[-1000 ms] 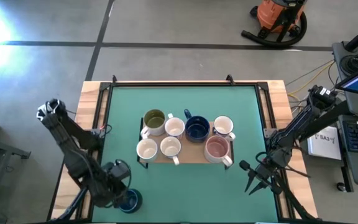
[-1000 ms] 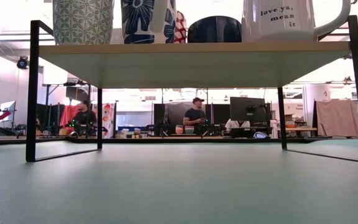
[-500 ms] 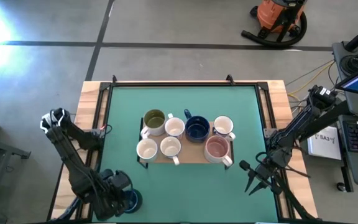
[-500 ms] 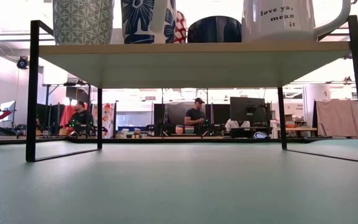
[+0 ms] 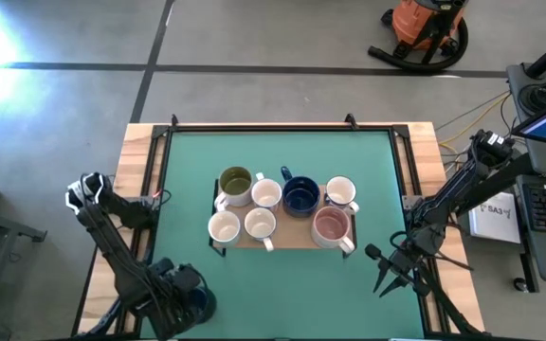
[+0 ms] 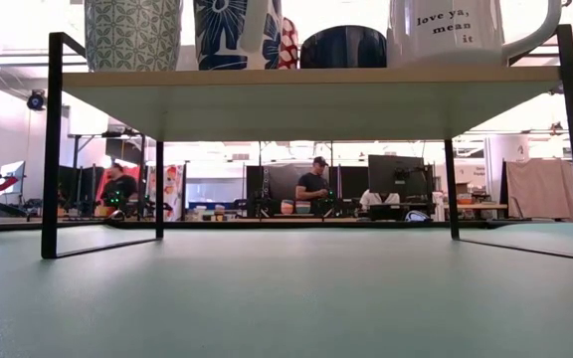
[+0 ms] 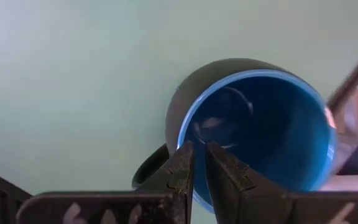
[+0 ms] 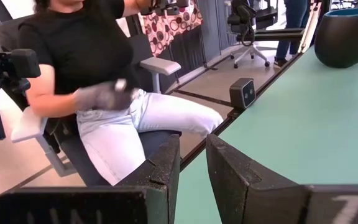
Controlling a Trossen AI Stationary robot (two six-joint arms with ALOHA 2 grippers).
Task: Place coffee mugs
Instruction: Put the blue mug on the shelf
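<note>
Left wrist view gives me the nearest look: my left gripper has its fingers pinched almost together over the rim of a dark navy mug with a blue interior, both fingers still above the cup, so it does not have hold of that rim. From the high view that mug sits on the green counter at about 7 o'clock, close to the front edge, with the left gripper right above it. My right gripper hangs at about 4 o'clock near the counter's right edge, fingers a small gap apart and holding nothing; its wrist view shows a seated person beyond the counter edge. Farther in, at the counter's centre, a small raised shelf carries seven mugs: an olive-green one, a white one, a second navy mug and another white one in the far row, two cream mugs and a pinkish mug in the near row.
</note>
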